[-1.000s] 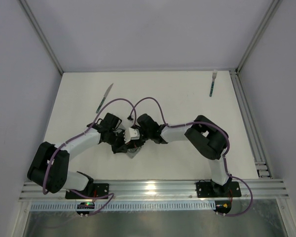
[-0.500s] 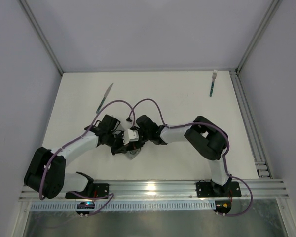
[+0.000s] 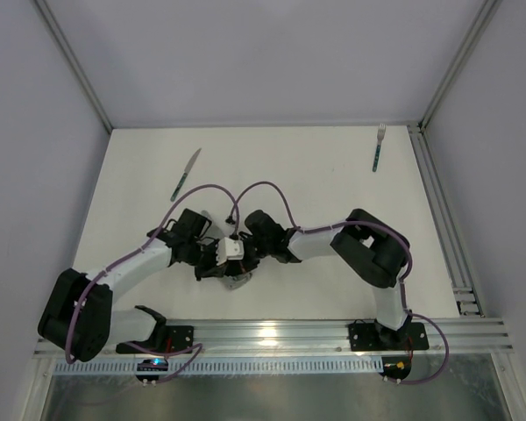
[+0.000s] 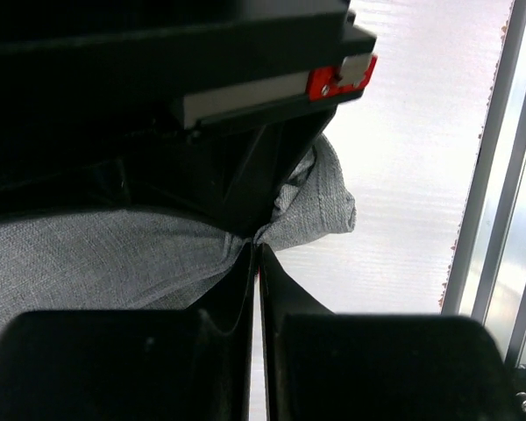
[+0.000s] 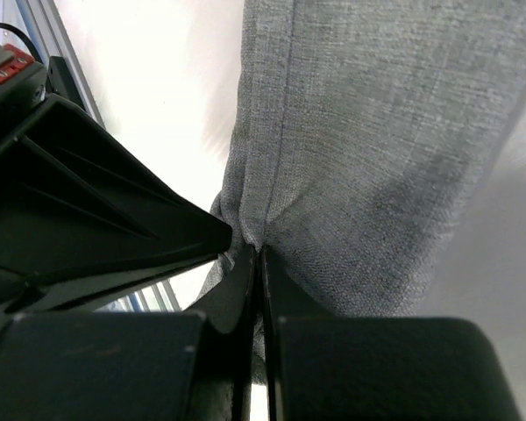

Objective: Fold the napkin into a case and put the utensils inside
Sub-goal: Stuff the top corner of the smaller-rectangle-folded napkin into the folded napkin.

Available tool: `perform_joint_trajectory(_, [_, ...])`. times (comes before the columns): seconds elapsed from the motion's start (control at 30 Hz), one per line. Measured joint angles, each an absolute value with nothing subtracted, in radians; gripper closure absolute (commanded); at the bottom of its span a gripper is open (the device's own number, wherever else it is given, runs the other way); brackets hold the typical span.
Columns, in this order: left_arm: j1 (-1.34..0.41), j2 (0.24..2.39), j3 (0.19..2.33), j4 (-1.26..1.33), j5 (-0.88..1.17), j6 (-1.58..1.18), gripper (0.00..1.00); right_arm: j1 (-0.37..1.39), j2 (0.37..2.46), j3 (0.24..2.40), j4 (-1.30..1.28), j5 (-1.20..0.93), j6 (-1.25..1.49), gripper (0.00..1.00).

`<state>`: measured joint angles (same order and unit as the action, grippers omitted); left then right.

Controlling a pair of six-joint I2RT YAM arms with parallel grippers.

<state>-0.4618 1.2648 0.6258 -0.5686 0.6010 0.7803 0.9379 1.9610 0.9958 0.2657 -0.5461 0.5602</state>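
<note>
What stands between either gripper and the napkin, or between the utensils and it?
Nothing visible. The left gripper and right gripper are shut directly on the napkin. The knife, back left, and the fork, back right, lie apart from it; no object lies on the table between.

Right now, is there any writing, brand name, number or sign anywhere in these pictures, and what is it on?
None can be read.
The red tab on the black housing shows no lettering.
The napkin, knife and fork are plain.
The circuit boards by the arm bases are too small to tell.
</note>
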Motion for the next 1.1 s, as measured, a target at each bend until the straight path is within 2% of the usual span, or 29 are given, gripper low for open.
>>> perform_joint_trajectory(0.23, [-0.465,1.261,0.608,-0.588,0.596,0.806,1.0,0.961,2.016,1.047,0.276,-0.574,0.586,0.97])
perform_joint_trajectory(0.67, [-0.469,1.218,0.578,-0.586,0.594,0.821,1.0,0.969,1.993,0.916,0.473,-0.576,0.633,0.97])
perform_joint_trajectory(0.77, [-0.469,1.214,0.578,-0.589,0.596,0.821,0.91,0.97,1.993,0.918,0.469,-0.576,0.632,0.97])
perform_joint_trajectory(0.8, [-0.469,1.213,0.578,-0.59,0.595,0.821,0.81,0.97,1.993,0.922,0.461,-0.575,0.63,0.97])
perform_joint_trajectory(0.83, [-0.469,1.213,0.578,-0.59,0.595,0.822,0.79,0.972,1.993,0.928,0.45,-0.575,0.627,0.97])
perform_joint_trajectory(0.97, [-0.458,1.213,0.607,-0.632,0.601,0.802,0.76,0.982,1.994,0.939,0.426,-0.575,0.622,0.97])
perform_joint_trajectory(1.1, [-0.324,1.197,0.703,-0.67,0.691,0.769,0.69,0.99,1.994,0.939,0.422,-0.575,0.623,0.97])
